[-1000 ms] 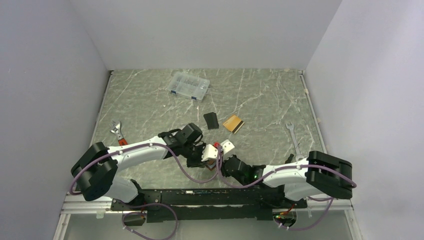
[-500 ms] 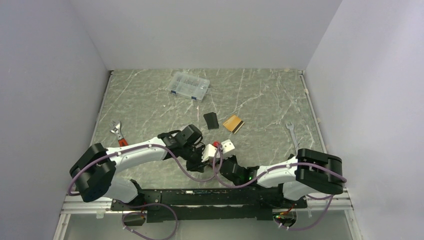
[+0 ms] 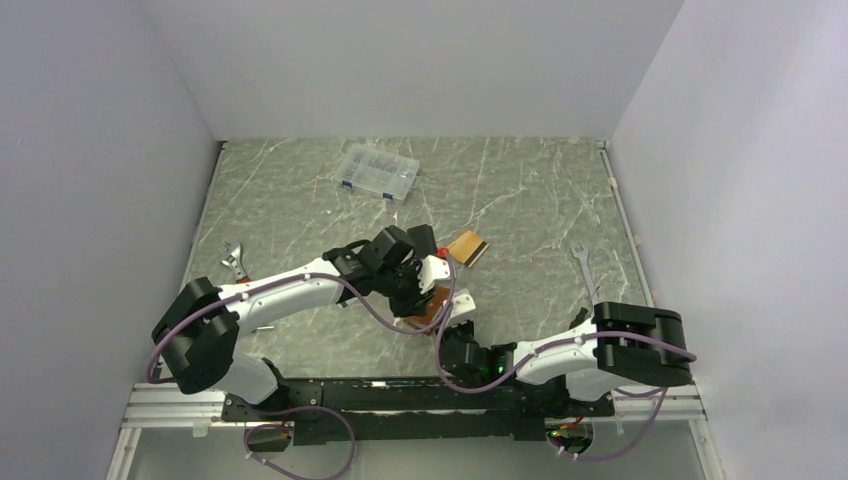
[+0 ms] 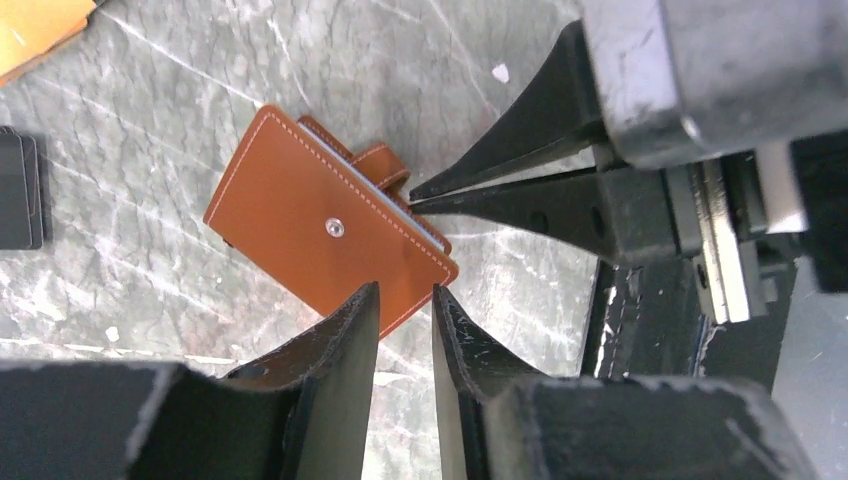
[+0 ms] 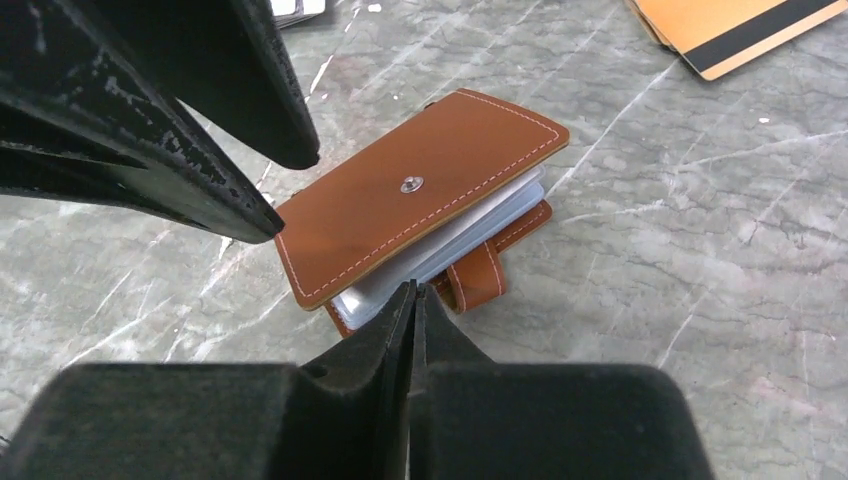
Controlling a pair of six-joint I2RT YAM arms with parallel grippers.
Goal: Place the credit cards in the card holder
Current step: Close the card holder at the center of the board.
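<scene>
The brown leather card holder [image 4: 330, 235] lies closed on the marble table, snap stud up, with its strap and clear sleeves showing at one edge [image 5: 420, 200]. My left gripper [image 4: 405, 290] hovers over its near corner, open by a narrow gap with nothing between the fingers. My right gripper [image 5: 412, 287] is shut, and its tips sit at the sleeve edge beside the strap. An orange credit card [image 5: 740, 25] with a dark stripe lies beyond the holder, also visible from above [image 3: 467, 247]. No card is in either gripper.
A small flat black rectangle [image 4: 18, 190] lies next to the orange card. A clear compartment box [image 3: 378, 172] stands at the back. One wrench [image 3: 236, 264] lies at the left edge and another wrench [image 3: 587, 272] at the right.
My right gripper has closed from partly open to shut. My left arm has swung away from the near edge toward the table's middle, and the brown holder now shows between the two grippers.
</scene>
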